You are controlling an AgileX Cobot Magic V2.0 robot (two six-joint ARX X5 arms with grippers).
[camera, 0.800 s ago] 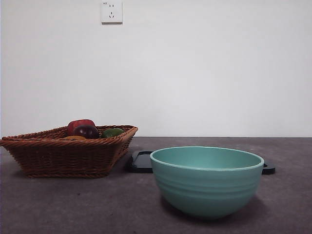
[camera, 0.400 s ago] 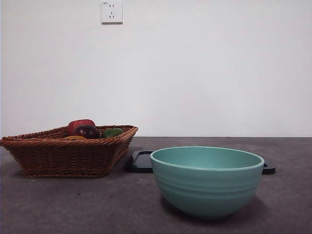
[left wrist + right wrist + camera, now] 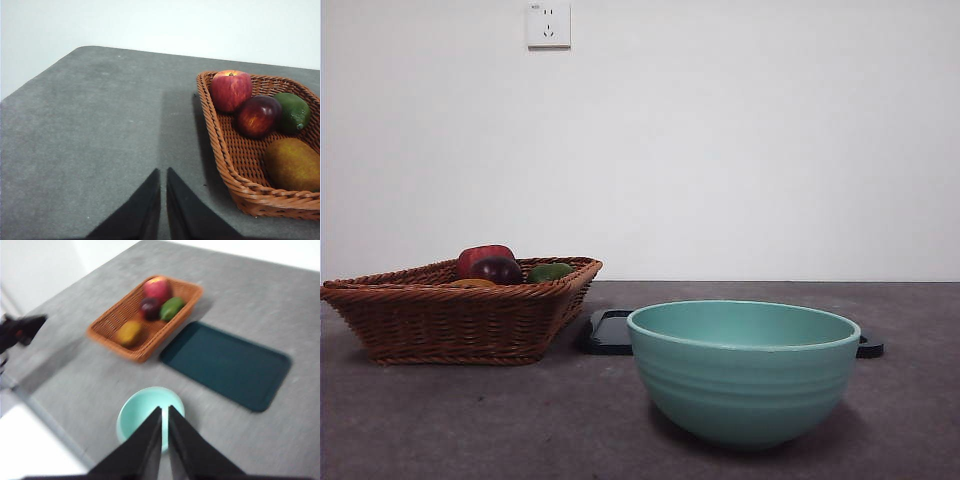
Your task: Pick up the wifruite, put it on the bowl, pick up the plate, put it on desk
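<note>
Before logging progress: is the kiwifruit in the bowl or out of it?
Out. The kiwifruit lies in the wicker basket; the bowl looks empty from the right wrist view.

1. front view – even, soft indoor light, sharp; the bowl [image 3: 743, 370] casts a faint shadow on the desk [image 3: 470, 420].
2. left wrist view – crisp; a dim shadow band runs beside the basket [image 3: 225, 165].
3. right wrist view – blurred throughout, with washed-out white at the corners.
</note>
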